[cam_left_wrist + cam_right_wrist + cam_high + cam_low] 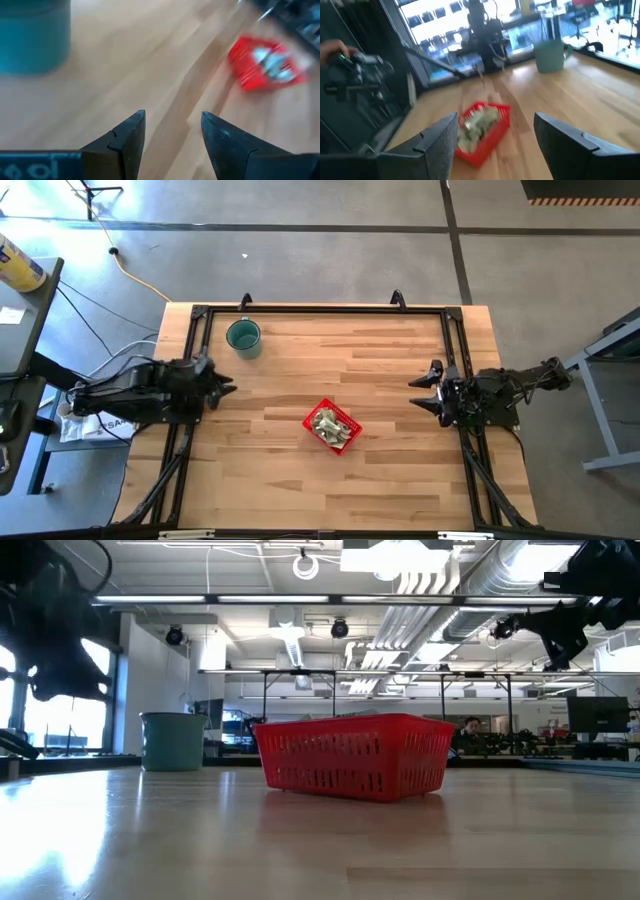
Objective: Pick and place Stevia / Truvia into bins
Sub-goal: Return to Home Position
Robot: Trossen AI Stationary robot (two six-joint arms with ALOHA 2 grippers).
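From above, the left tool (pixel 230 387) sits at the left edge of the desk (pixel 380 350) and the right tool (pixel 420 392) at the right edge, both well apart from the red basket (pixel 346 420) lying skewed near the middle. The Stevia sachets (pixel 327 425) are heaped inside it, and I see none loose on the wood. A teal cup (pixel 243 337) stands near the far left corner.

At desk height, the basket (pixel 352 755) rests flat. A pale sliver barely tops its rim, so the heap looks close to full.

The left wrist camera shows its own fingers (pixel 127 135) spread apart with nothing between them, the cup and the basket ahead.

The right wrist camera also shows its fingers (pixel 437 137) parted and empty, facing the sachets (pixel 475 125) in the basket.

The work looks finished, so the risks are small. A light plastic basket would slide or tip if an arm swung low across the middle, spilling the top sachets. A sachet hidden behind its wall could also go unnoticed.
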